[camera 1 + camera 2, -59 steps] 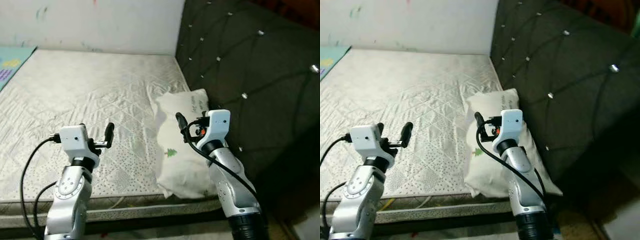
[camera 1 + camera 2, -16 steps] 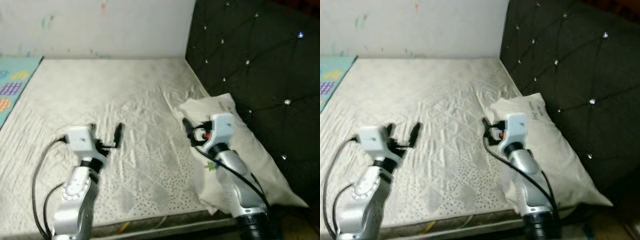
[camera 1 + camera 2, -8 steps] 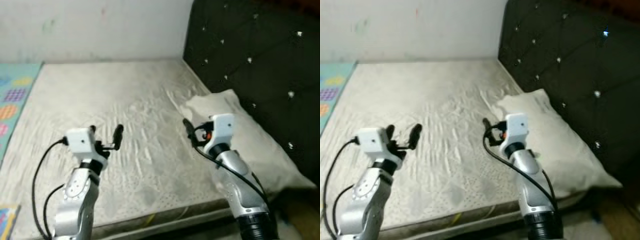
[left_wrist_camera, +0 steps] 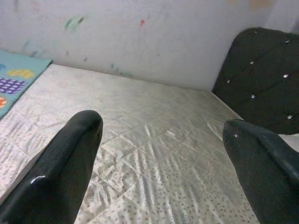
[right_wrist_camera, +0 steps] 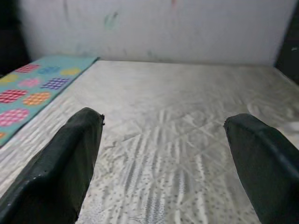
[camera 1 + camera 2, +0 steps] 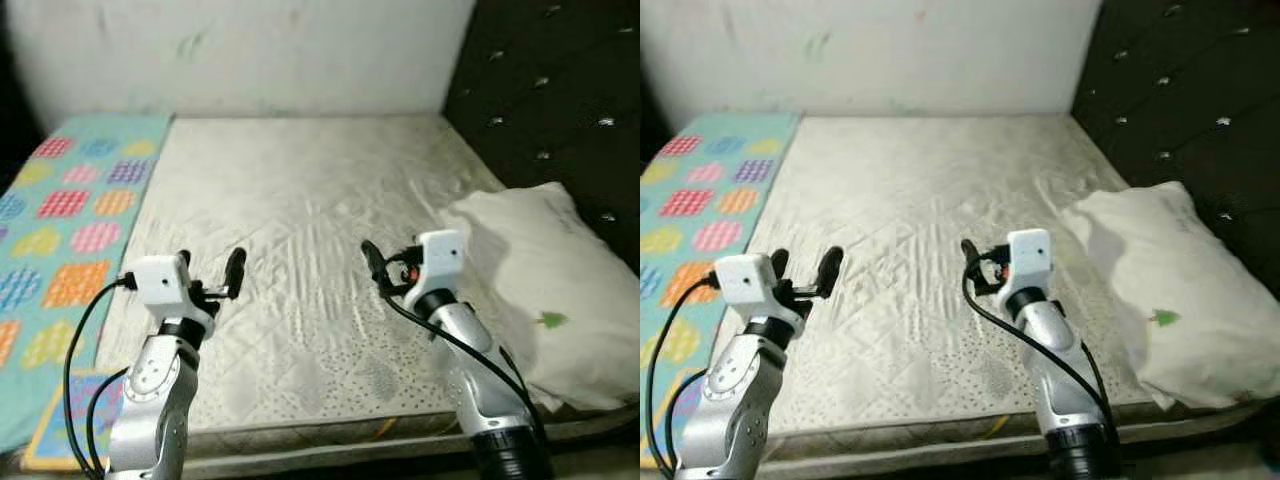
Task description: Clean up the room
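A white pillow (image 6: 540, 300) with a small green tree print lies at the right side of the bed, against the black tufted headboard (image 6: 545, 90). A pale quilted sheet (image 6: 300, 190) covers the mattress. Along the bed's left side lies a teal blanket (image 6: 70, 220) with coloured patches. My left gripper (image 6: 210, 268) is held open above the sheet's front left part, nothing between its fingers. Over the front middle of the sheet, a short way left of the pillow, my right gripper (image 6: 385, 268) is also open and holds nothing.
A white wall (image 6: 250, 50) with faint paint marks runs behind the bed. The mattress's front edge (image 6: 330, 435) is just below my arms. In the left wrist view the headboard (image 4: 261, 79) stands beyond the sheet.
The camera has swung left: the pillow and headboard slid to the right of the picture and the teal blanket came into view. Both arms keep the same raised pose, grippers still open.
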Controlling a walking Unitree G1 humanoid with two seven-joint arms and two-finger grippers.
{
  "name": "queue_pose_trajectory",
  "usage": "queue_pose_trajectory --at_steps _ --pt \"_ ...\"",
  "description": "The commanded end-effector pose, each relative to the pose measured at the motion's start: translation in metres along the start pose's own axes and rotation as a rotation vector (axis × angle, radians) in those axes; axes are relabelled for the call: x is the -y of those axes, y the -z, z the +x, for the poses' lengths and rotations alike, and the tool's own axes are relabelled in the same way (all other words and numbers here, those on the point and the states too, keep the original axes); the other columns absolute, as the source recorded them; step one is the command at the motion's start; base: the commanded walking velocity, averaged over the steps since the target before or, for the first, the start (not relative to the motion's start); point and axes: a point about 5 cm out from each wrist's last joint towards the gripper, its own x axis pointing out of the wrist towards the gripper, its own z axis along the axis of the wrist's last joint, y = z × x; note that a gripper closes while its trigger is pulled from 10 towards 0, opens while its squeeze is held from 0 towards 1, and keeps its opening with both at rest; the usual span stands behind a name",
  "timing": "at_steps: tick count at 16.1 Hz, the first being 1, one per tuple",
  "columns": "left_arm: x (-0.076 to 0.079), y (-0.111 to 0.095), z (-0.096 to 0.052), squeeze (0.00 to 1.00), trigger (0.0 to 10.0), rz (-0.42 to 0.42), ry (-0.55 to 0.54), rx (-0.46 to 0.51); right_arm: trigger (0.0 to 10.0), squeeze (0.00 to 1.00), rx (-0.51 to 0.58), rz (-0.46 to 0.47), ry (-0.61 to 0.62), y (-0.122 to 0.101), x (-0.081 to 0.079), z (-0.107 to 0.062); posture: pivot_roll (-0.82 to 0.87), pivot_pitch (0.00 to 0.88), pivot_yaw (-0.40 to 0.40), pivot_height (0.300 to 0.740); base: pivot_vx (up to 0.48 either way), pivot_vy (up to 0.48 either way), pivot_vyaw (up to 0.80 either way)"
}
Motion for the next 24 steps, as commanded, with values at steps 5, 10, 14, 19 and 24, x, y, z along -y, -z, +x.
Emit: queue_pose_trajectory --at_steps 5,10,14,19,24 --pt "-0.004 -0.0024 0.0001 0.0 10.0 0.012 -0.015 0.003 10.0 0.0 0.038 -0.007 -0.004 -0.0077 -0.0044 0.003 -0.08 0.0 -0.063 0.74 0.0 0.48 0.0" --pt "-0.0032 -0.0023 0.0016 0.0 10.0 0.013 -0.012 0.007 10.0 0.0 0.038 0.002 0.013 -0.0079 -0.001 0.0032 -0.09 0.0 -0.061 0.74 0.0 0.48 0.0" --pt "-0.0029 -0.0022 0.0021 0.0 10.0 0.012 -0.009 0.006 10.0 0.0 0.035 -0.003 0.018 -0.0066 0.001 0.0024 -0.09 0.0 -0.06 0.74 0.0 0.48 0.0" --pt "-0.0031 -0.002 0.0025 0.0 10.0 0.006 -0.009 0.001 10.0 0.0 0.039 -0.006 0.017 -0.0067 -0.0002 0.0027 -0.09 0.0 -0.06 0.74 0.0 0.48 0.0" --pt "-0.0017 -0.0006 0.0027 0.0 10.0 0.0 -0.005 -0.003 10.0 0.0 0.036 -0.011 0.017 -0.0056 0.0014 0.0025 -0.09 0.0 -0.061 0.74 0.0 0.48 0.0"
